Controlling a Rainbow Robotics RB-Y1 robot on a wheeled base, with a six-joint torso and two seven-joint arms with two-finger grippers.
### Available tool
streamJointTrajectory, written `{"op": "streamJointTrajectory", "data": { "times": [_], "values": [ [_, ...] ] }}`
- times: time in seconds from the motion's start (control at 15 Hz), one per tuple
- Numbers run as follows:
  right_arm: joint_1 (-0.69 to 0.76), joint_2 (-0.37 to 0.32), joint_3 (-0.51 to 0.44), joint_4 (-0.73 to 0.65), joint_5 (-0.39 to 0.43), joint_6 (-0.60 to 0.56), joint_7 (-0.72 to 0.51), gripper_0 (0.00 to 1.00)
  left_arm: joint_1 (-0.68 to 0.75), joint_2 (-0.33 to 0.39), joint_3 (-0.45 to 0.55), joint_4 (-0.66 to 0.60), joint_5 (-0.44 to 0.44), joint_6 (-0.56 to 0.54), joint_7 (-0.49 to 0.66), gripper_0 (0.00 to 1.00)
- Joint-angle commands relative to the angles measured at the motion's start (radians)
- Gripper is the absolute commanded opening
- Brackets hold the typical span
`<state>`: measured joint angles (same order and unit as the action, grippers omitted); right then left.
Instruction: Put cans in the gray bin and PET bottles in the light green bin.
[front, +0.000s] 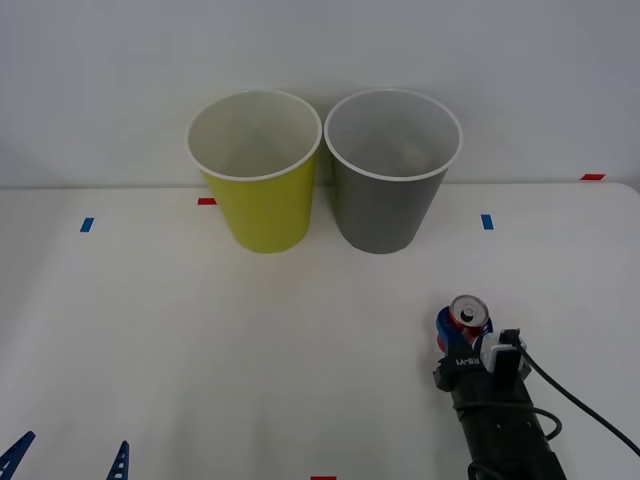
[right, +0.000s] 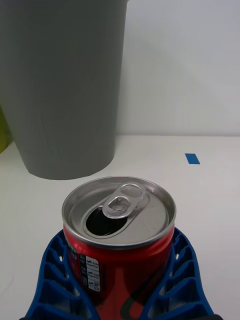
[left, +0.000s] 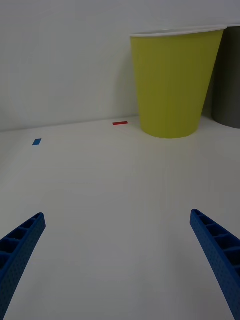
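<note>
Pincer first: our right pincer (front: 463, 335) sits at the near right of the counter (front: 250, 350), its blue ribbed fingers (right: 55, 275) clamped on either side of the red can (right: 119, 240). We see the can upright, silver top up, its mouth open and the pull tab (right: 122, 199) lying flat (a neat, centred grip, one finger on each flank). Whether the can's base touches the counter, we cannot tell. Beyond it, toward the far wall, stands the gray bin (front: 390, 170), upright, well apart from the can. Just beside that, on its left, stands the light green bin (front: 257, 170), the two rims nearly touching. Small blue tape marks (front: 487, 221) and red tape marks (front: 206, 201) dot the counter. Over at the near left edge, our left pincer (front: 68, 458) waits with fingers spread wide, gripping nothing.
</note>
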<state>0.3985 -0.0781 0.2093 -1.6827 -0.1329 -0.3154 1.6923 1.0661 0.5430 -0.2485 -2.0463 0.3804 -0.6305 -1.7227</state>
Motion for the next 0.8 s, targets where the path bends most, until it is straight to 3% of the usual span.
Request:
{"op": "streamJointTrajectory", "data": {
  "times": [0.07,0.33,0.6,0.8],
  "values": [
    [0.003,-0.005,0.004,-0.008,-0.004,-0.004,-0.002,0.0,0.0,0.0,0.0,0.0,0.0,0.0,0.0,1.0],
    [0.033,-0.037,0.013,-0.089,-0.01,0.015,-0.009,0.0,0.0,0.0,0.0,0.0,0.0,0.0,0.0,1.0],
    [0.109,-0.081,0.03,-0.394,-0.019,0.3,-0.017,0.0,0.0,0.0,0.0,0.0,0.0,0.0,0.0,1.0],
    [0.069,-0.094,0.047,-0.469,-0.036,0.377,-0.039,0.0,0.0,0.0,0.0,0.0,0.0,0.0,0.0,1.0]
  ]
}}
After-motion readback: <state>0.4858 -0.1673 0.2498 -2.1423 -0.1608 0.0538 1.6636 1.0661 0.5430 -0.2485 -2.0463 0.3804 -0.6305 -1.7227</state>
